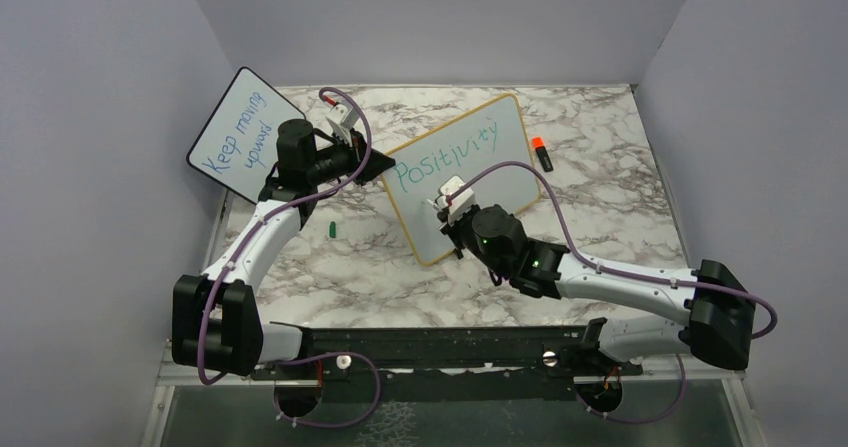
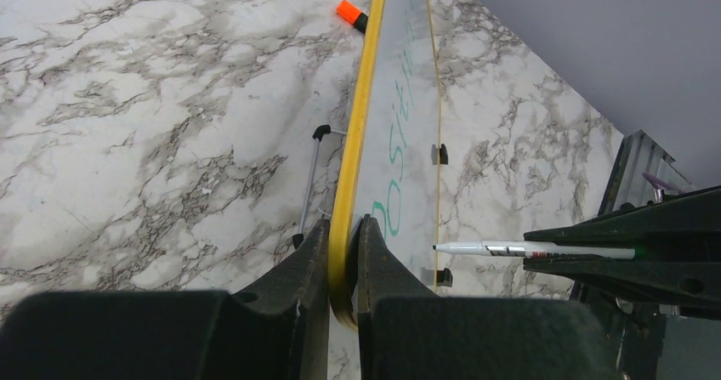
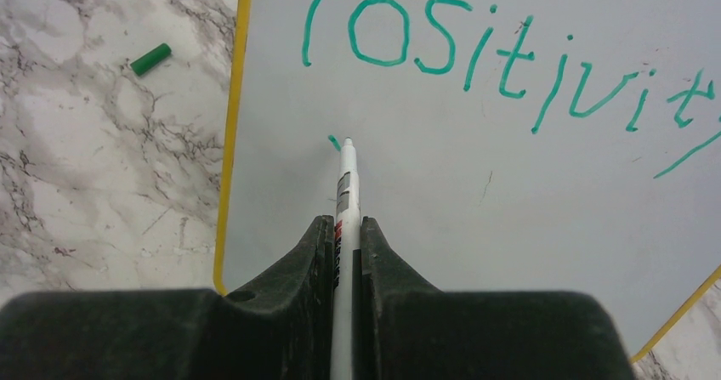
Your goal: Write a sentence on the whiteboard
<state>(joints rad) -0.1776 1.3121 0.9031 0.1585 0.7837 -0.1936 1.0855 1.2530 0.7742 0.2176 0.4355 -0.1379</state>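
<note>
Right now the whiteboard (image 1: pixel 500 179) stands propped on its wire leg mid-table, toward the back edge, w/ one long side down and its face tilted toward the arms. The left gripper (image 2: pixel 343 227) is pinched narrow on the yellow frame at the board's left short edge, one finger in front, one behind, steadying it. The right gripper (image 3: pixel 344 224) is closed on a white marker (image 3: pixel 345 180), barrel running straight out between the fingers, tip fwd. Of the sentence (image 3: pixel 510 57) only "Positivity" is up, in green, along the top of the board. A short green tick (image 3: pixel 334 142) sits below the "P", and the marker tip is just beside it, at or v. near the surface; contact can't be confirmed. Key relation: the marker points roughly square into the board face, and the blank strip for the 2nd line runs off to the tip's right, parallel to the 1st word and to the board's long axis. So the next strokes prob. need the right arm to travel sideways along that axis, away from the left clamp, keeping tip depth even. The right arm is the one nearer the blank area, and the left is taken up w/ the frame anyway. Off the board: green cap (image 3: pixel 150 59) on the table (image 1: pixel 600 207) near the left frame, orange-capped marker (image 1: pixel 541 152) just past the board's right edge, small board (image 1: pixel 240 127) at the back-left corner.
</note>
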